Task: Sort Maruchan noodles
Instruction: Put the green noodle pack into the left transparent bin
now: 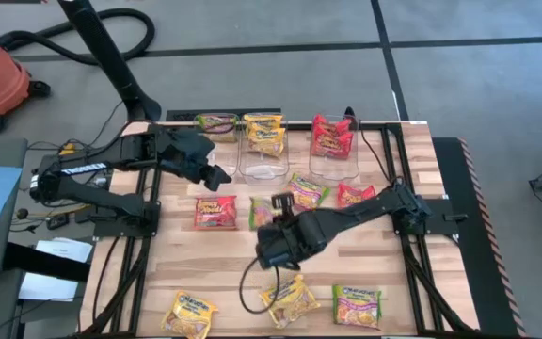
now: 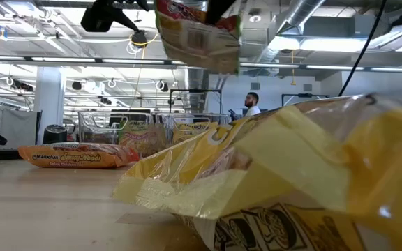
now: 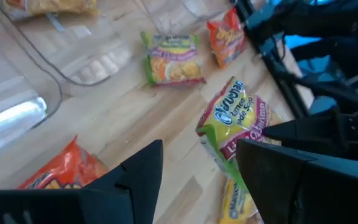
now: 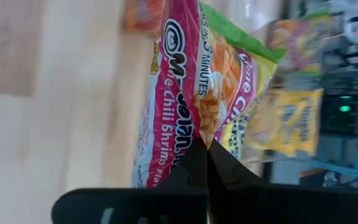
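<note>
Above mid-table, right gripper [image 4: 205, 144] pinching a green-and-pink noodle packet [image 4: 194, 87]; left gripper [image 3: 197, 163] spread open near the bins [image 1: 263, 160].

You see a green-and-pink packet [image 4: 191, 93], a red-orange packet [image 1: 215, 212], yellow packets [image 1: 188, 314] and the pale striped wooden table [image 1: 224, 273].

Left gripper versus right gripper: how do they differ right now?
The left gripper has its fingers apart and empty; the right gripper has its fingers shut on a green-and-pink noodle packet. The left is near the clear bins; the right is mid-table. Both are dark and two-fingered.
</note>
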Motion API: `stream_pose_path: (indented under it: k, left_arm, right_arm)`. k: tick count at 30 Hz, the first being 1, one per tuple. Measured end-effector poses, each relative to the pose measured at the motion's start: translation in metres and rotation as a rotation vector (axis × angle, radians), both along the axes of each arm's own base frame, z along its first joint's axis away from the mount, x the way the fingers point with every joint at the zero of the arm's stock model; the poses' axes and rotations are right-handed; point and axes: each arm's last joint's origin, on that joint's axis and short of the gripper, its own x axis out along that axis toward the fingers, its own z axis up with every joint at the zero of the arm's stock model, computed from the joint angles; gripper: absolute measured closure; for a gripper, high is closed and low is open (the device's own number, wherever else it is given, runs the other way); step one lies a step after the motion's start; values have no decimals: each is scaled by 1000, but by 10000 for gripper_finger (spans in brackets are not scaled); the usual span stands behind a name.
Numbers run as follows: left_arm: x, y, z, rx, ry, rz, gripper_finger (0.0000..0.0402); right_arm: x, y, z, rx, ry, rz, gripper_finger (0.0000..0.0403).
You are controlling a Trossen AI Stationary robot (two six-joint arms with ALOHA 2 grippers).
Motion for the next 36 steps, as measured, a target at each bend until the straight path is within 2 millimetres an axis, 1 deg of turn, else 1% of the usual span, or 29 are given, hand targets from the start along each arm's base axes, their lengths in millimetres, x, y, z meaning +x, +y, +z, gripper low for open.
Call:
stream_pose_path:
  k: [5,9,12,20,24,28,36]
  left_arm:
    - [1,12,6,-22,-80,13,211]
    - [1,16,8,-57,-117,-33,211]
    - [1,19,8,-69,-117,-21,211]
    - [-2,27,8,-104,-122,42,211]
    - [-2,28,8,-105,-122,47,211]
    - [-2,28,8,-104,-122,45,211]
    - [-2,27,8,-132,-121,17,211]
  right_arm:
    - [9,-19,16,-47,-67,0,400]
    - [13,-27,21,-118,-73,18,400]
    - [14,-31,22,-183,-62,25,400]
    - [17,-31,25,-271,-85,21,400]
    - [19,-31,28,-316,-111,14,400]
    - [22,-30,30,-322,-143,11,401]
    - [25,-19,35,-373,-185,48,402]
